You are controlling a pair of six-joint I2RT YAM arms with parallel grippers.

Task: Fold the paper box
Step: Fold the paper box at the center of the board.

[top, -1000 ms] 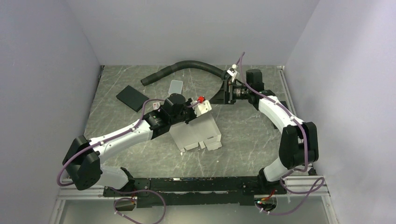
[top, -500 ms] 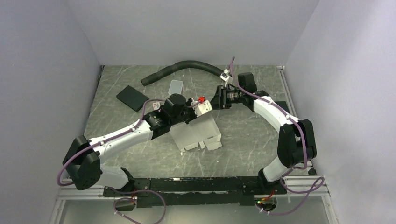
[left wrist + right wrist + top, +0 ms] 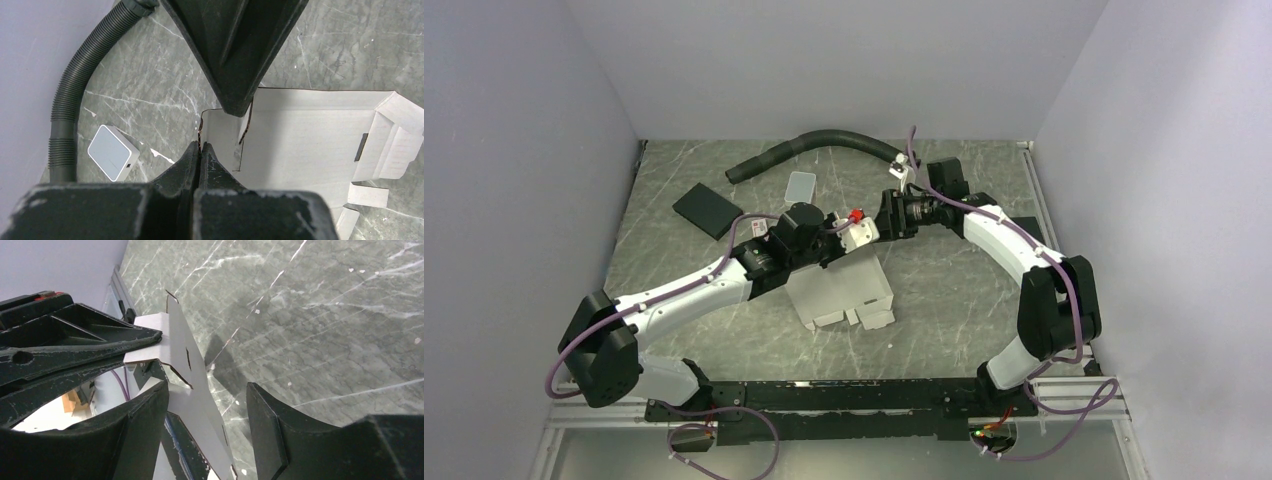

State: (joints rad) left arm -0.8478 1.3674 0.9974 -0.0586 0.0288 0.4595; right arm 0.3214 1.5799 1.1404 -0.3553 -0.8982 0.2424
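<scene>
Top view: the white, creased thin-cardboard paper box (image 3: 839,285) lies mid-table, its far corner lifted by the left gripper (image 3: 865,241). The right gripper (image 3: 879,226) sits just beside that corner, at 3 o'clock from it.

Left wrist view: the left fingers are pinched together on the box's edge, and the sheet stretches toward 3 o'clock.

Right wrist view: the right jaws stand apart, straddling the raised edge, which rises toward 11 o'clock.
</scene>
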